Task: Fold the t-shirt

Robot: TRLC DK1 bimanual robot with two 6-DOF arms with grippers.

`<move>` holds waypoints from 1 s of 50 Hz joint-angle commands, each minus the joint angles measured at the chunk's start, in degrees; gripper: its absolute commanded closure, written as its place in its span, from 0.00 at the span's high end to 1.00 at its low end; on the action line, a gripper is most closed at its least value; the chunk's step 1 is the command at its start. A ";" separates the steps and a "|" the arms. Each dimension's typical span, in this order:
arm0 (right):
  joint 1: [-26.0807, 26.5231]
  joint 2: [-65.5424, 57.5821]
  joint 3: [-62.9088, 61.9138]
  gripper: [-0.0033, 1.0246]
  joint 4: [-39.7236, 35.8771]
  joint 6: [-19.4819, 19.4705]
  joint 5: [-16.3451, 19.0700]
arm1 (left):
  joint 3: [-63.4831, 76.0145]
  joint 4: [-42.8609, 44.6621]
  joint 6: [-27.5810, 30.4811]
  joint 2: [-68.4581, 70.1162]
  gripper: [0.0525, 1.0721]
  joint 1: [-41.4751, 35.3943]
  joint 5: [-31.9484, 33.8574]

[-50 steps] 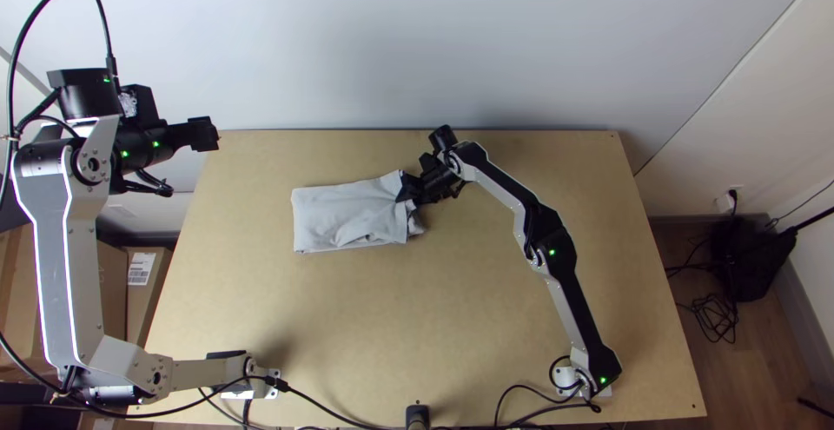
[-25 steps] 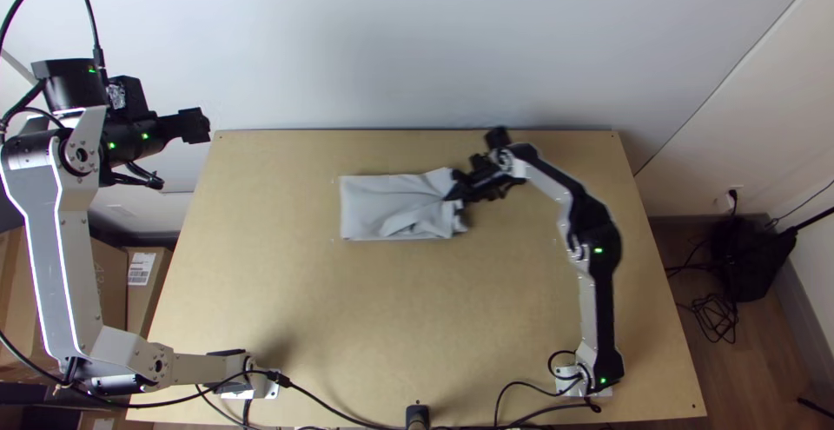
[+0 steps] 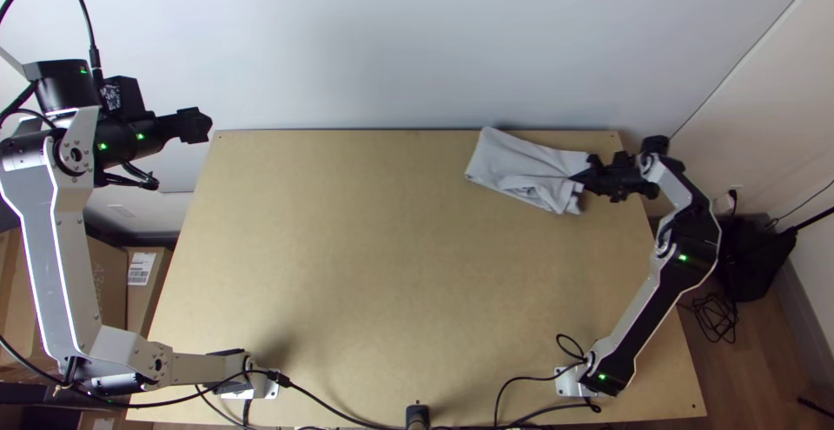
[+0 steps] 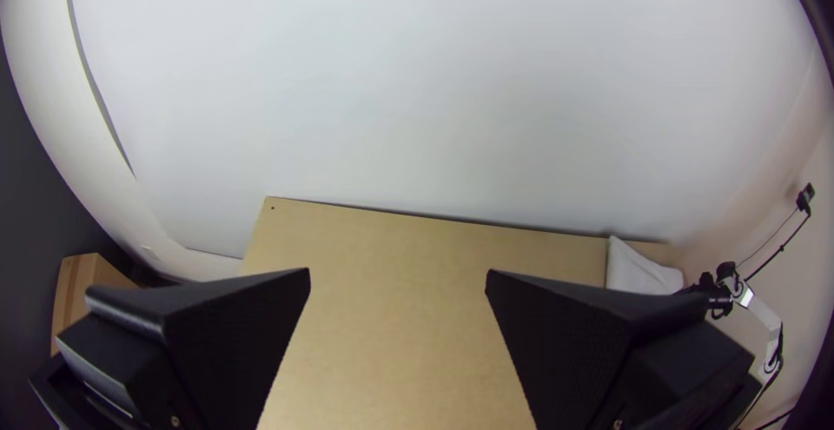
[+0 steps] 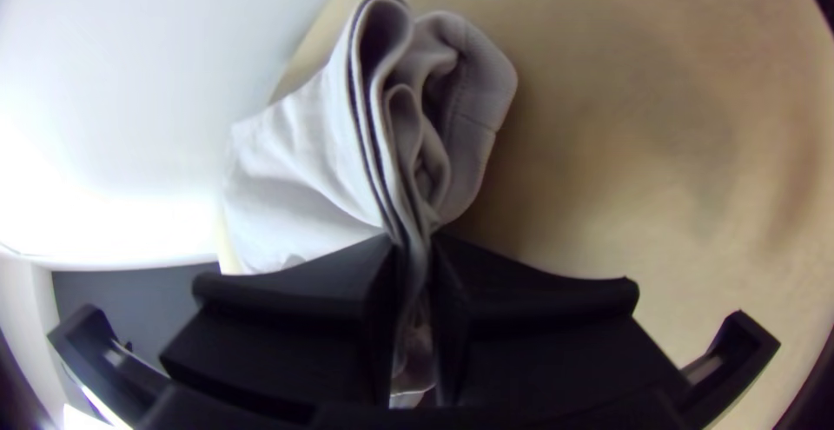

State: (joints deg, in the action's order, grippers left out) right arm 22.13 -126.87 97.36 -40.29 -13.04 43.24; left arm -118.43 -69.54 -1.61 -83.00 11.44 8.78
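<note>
- Gripped one pale grey t-shirt (image 3: 521,162) of soft, matte cloth by its gathered end in the right end effector (image 3: 580,177), with its two wide, flat black fingers (image 5: 339,287) nearly together and squeezed tight on the layers.
- Lay folded into one narrow bundle, reaching out from the right end effector's tips over the light wooden counter (image 3: 365,274), near its far edge.
- Bulged in rounded, looping folds just ahead of the right end effector (image 5: 413,243), with a stitched seam at one side; showed several layers, too tightly packed to count.
- Spread wide open at the left end effector (image 3: 202,126), well apart from the t-shirt; held nothing between two black, wedge-shaped fingers in the view from the left end effector's (image 4: 397,275) own wrist.
- Rose smooth and white beyond both end effectors as one wall (image 3: 373,48).
</note>
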 commanded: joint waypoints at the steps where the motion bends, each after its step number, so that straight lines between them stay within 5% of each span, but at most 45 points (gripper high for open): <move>1: 3.80 -0.22 3.19 0.03 2.41 -1.82 -0.70 | -1.71 0.37 0.20 -0.41 0.95 -0.54 1.60; 25: 15.84 -7.78 11.89 0.04 0.13 -3.31 -2.20 | -0.48 -0.16 -0.42 1.97 0.95 -0.72 3.27; 28: 16.45 -6.99 11.53 0.31 -1.37 -2.26 -2.37 | -0.48 -0.16 -0.42 2.23 0.95 -0.72 3.35; 31: 17.07 -5.58 11.45 0.90 -3.39 -0.59 -4.13 | -0.48 -0.16 -0.42 2.49 0.95 -0.72 3.44; 32: 17.24 -4.79 11.36 0.99 -3.92 0.29 -5.01 | -0.48 -0.07 -0.50 2.49 0.95 -0.81 3.44; 40: 18.83 9.18 7.67 0.97 -1.54 4.07 -10.20 | -0.48 0.81 -2.17 3.11 0.96 -0.81 3.44; 50: 15.05 36.34 -2.09 0.97 12.34 11.19 -18.99 | 9.36 12.06 -5.25 10.49 0.96 -1.33 2.65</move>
State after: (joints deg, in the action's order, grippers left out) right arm 40.05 -105.19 98.41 -32.86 -5.96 25.61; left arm -114.37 -61.60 -4.34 -78.50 10.81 11.38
